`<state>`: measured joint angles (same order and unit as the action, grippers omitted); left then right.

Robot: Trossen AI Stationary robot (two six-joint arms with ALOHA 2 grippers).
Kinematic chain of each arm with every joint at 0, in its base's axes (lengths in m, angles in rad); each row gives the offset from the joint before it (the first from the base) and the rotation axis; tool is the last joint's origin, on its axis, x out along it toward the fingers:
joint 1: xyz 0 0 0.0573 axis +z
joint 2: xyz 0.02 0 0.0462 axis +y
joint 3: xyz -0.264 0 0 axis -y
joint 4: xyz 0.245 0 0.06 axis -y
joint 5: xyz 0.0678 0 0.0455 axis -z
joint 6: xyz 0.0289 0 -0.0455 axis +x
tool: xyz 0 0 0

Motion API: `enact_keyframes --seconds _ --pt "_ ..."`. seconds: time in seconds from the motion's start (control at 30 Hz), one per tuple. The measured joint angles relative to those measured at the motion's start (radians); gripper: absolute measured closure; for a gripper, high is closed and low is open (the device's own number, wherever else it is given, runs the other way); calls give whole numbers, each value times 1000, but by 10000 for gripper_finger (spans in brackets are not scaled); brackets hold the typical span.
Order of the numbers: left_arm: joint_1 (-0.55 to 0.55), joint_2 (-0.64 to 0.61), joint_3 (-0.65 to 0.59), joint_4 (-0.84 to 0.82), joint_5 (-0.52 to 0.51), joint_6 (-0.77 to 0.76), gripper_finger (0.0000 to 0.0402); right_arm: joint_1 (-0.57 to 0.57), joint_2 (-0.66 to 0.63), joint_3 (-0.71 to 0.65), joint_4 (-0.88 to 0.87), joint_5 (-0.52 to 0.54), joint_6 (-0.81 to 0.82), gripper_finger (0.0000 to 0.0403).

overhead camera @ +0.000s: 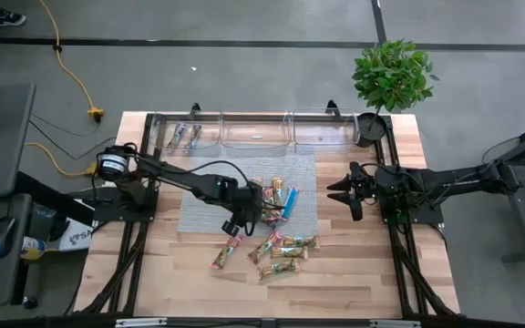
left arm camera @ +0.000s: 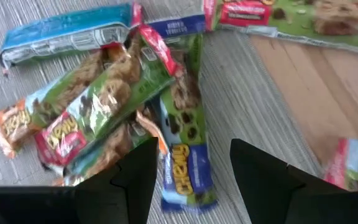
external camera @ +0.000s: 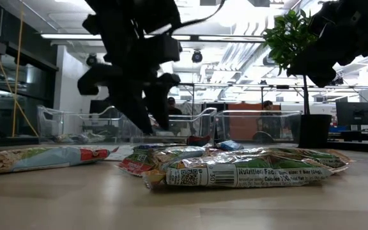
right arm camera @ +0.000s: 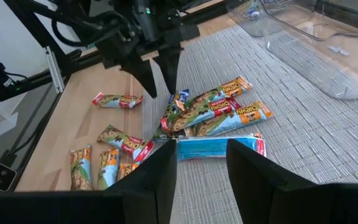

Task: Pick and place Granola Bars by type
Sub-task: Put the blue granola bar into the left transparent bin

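Observation:
Several granola bars lie flat in a pile (overhead camera: 267, 194) on a grey mat (overhead camera: 208, 196), green-red-tan ones (left arm camera: 110, 93) overlapping one another. A bright blue bar (overhead camera: 288, 202) (left arm camera: 67, 31) lies beside them. More bars (overhead camera: 281, 251) (right arm camera: 104, 162) lie scattered on the bare wood nearer the table's near edge. My left gripper (overhead camera: 242, 219) (left arm camera: 191, 177) is open and hovers just above the pile's near end, fingers pointing down (right arm camera: 160, 84), with a blue-ended bar (left arm camera: 185, 168) below its gap. My right gripper (overhead camera: 343, 193) (right arm camera: 201, 168) waits open to the right of the mat.
Three clear bins (overhead camera: 253, 130) stand in a row along the far edge; the leftmost (overhead camera: 182, 137) holds a few bars. A potted plant (overhead camera: 390, 77) stands at the far right corner. Bare wood (overhead camera: 354, 264) lies near the right.

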<state>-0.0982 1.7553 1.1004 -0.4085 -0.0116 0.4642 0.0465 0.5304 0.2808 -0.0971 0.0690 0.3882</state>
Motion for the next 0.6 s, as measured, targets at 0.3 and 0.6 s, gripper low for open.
enact_keyframes --seconds 0.3,0.6 --pt "0 62 0 13 -33 3 204 0 18 0 2 -17 1 279" --pt "49 90 1 12 -38 -30 204 0 21 0 3 -21 4 279"
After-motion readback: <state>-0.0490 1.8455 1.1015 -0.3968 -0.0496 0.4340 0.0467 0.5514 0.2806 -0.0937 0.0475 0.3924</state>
